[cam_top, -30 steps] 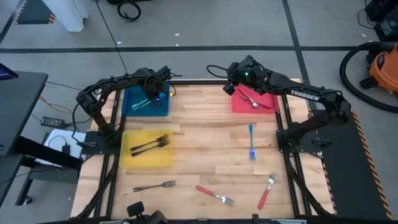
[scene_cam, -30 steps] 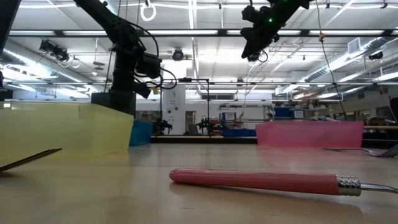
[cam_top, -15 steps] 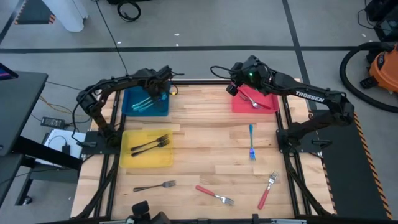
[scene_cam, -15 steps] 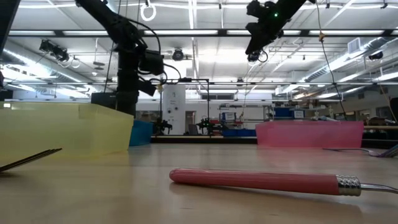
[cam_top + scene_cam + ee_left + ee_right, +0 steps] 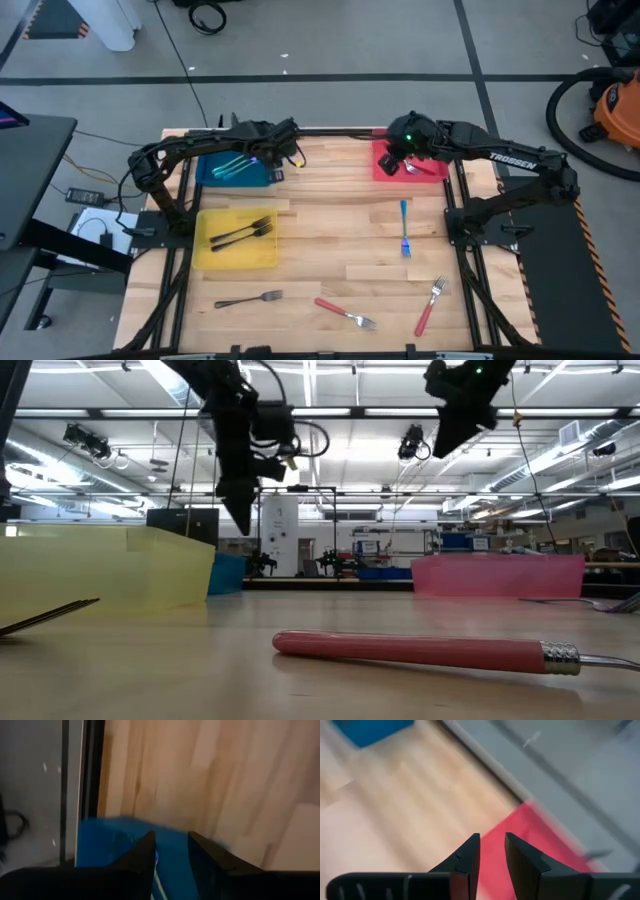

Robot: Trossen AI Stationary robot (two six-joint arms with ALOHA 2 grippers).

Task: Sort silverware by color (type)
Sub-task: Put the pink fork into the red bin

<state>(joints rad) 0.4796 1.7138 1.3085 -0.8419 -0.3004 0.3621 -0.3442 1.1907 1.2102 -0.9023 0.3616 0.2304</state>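
The left arm is reaching across the far edge of the pale wooden worktop (image 5: 330, 230), its left hand (image 5: 287, 150) hanging in the air just past the inner edge of the flat blue tray (image 5: 213, 172); its fingers (image 5: 145, 857) are standing slightly apart with nothing between them. The right arm is bending in from the far right corner, its right hand (image 5: 398, 158) hovering over the near-left part of the flat red tray (image 5: 437, 172), fingers (image 5: 468, 856) parted by a narrow gap and empty.

Teal-handled forks are lying in the blue tray, a fork (image 5: 413, 167) in the red tray, and two black-handled forks (image 5: 241, 233) side by side in the flat yellow tray (image 5: 237, 258). Loose on the worktop, a blue-handled fork (image 5: 404, 226) is lying mid-right, a black-handled fork (image 5: 249, 298) near the front left, and two red-handled forks (image 5: 345, 313) (image 5: 429, 306) toward the front right, the red ones with silver tines.
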